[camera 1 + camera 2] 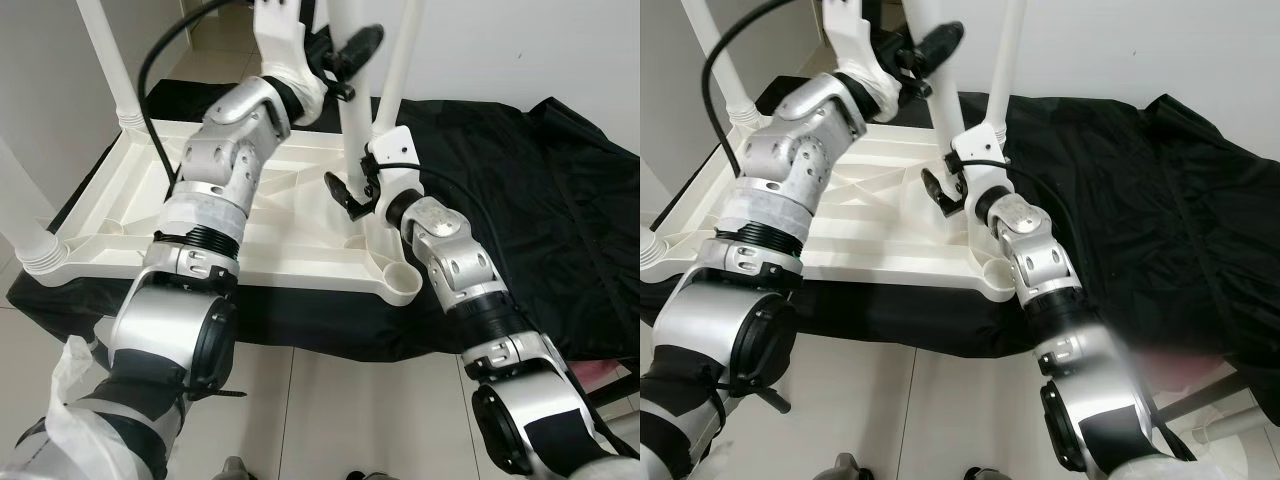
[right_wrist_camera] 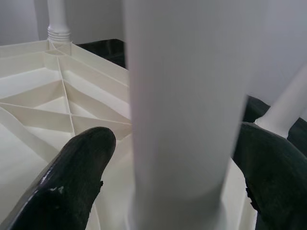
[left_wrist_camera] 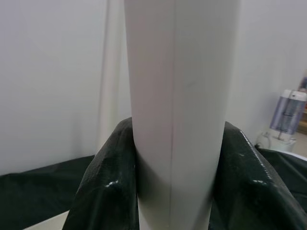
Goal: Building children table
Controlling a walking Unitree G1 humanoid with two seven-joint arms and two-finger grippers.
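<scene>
Both hands [image 1: 352, 52] [image 1: 345, 193] around table leg [image 1: 350, 100]

Pale grey wall [image 1: 560, 45] across the far side, white glossy floor tiles [image 1: 330, 410] with dark grout lines in the near part, black cloth [image 1: 560, 200] spread over a table to the right, rumpled at its far right, even indoor light
</scene>
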